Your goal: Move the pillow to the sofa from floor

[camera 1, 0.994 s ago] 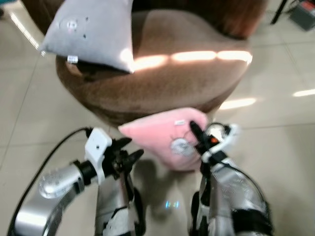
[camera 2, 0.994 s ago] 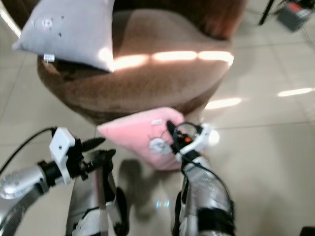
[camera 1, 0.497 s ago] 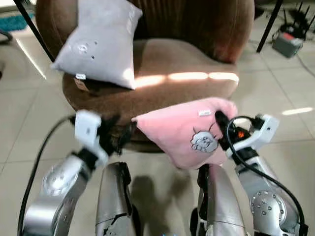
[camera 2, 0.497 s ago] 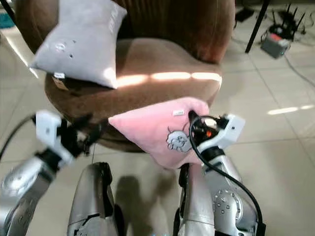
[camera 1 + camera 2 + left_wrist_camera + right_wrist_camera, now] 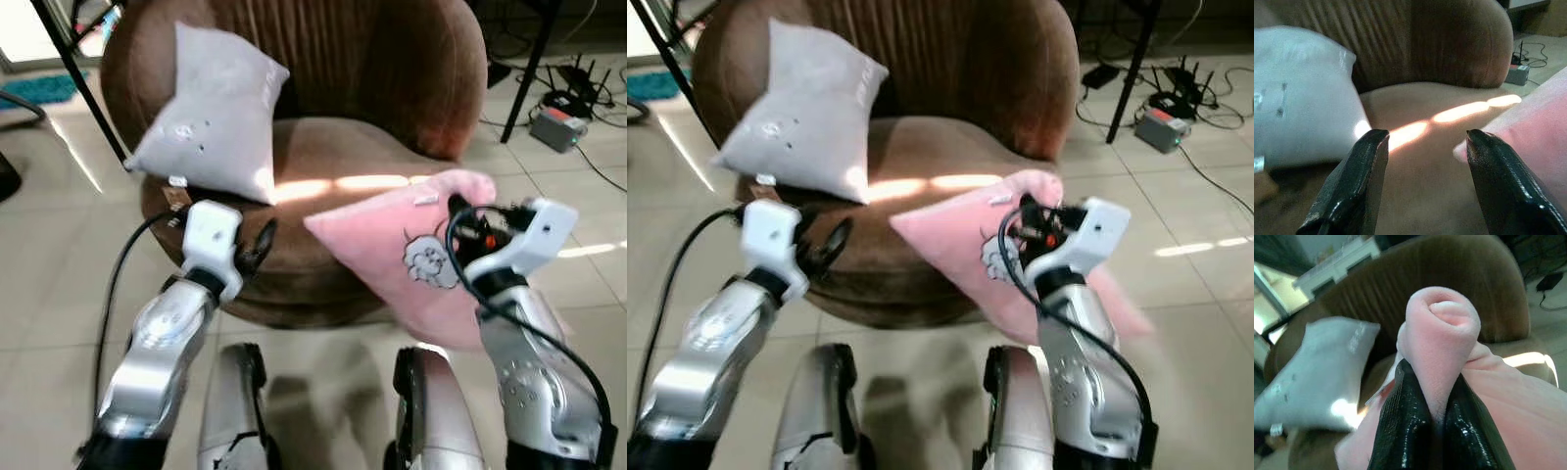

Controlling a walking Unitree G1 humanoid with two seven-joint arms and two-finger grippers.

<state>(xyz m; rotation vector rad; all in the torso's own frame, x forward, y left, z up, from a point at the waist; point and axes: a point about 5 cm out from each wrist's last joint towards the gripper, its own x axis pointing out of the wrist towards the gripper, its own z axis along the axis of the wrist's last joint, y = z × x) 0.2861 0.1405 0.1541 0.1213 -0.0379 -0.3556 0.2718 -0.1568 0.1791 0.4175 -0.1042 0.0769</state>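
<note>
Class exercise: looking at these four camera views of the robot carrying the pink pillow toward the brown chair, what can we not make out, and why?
- Lower edge of the pink pillow: hidden behind the right arm in the eye views.
- Right gripper fingertips: buried in a pinched fold of pillow, right wrist view.
- Grey pillow tag: too small to read.
- Electronics on the floor: too small to identify.

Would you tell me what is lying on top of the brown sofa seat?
A grey pillow leans there against the sofa backrest; what lies beneath it is hidden.
</note>
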